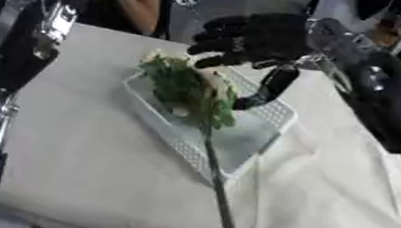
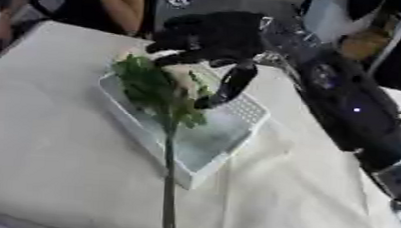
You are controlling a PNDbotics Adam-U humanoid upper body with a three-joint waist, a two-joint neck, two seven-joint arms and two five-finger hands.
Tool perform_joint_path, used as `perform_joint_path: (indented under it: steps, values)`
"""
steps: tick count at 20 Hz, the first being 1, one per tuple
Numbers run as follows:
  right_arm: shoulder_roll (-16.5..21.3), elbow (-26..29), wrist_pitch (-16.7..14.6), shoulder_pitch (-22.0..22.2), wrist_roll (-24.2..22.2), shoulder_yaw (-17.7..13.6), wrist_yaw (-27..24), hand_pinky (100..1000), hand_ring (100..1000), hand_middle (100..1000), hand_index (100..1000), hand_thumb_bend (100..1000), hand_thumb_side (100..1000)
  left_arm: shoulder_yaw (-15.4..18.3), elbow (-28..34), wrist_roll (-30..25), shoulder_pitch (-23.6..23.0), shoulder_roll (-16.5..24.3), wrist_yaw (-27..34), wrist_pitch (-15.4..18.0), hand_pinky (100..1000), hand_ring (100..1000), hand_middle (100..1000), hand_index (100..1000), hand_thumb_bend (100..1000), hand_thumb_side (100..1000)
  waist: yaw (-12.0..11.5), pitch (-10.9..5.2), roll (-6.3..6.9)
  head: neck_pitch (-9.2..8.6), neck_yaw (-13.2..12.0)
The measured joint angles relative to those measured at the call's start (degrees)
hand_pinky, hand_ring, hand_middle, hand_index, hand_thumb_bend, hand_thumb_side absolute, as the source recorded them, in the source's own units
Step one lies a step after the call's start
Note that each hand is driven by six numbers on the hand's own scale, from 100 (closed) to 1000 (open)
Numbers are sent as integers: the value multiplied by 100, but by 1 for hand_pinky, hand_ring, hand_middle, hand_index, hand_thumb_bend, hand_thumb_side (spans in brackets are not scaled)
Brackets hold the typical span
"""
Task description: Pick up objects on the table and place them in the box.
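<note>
left eye view: stem overhangs box.

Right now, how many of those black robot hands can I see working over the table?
1. The right robot hand hovers over the far end of the white box, above the leafy flower stem lying in it. The left robot hand isn't visible; only its arm shows at the left edge.

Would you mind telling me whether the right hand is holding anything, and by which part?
It cannot be told: the right hand hovers over the green leafy stem lying in the white perforated box, with no clear hold.
</note>
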State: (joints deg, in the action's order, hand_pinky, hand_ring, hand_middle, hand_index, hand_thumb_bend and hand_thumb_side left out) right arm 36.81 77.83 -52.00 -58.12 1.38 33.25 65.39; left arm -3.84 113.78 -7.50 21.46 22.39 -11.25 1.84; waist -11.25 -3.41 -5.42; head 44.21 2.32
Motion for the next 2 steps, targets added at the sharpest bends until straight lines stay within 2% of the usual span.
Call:
perform_joint_path:
  steps: [2]
  values:
    - [442,438,-1,102,-364,-2,-441,1000,1000,1000,1000,448,676,10,0,18,-29,30,-18,-16,780,992,1000,1000,100,843,20,-35,-2,0,-94]
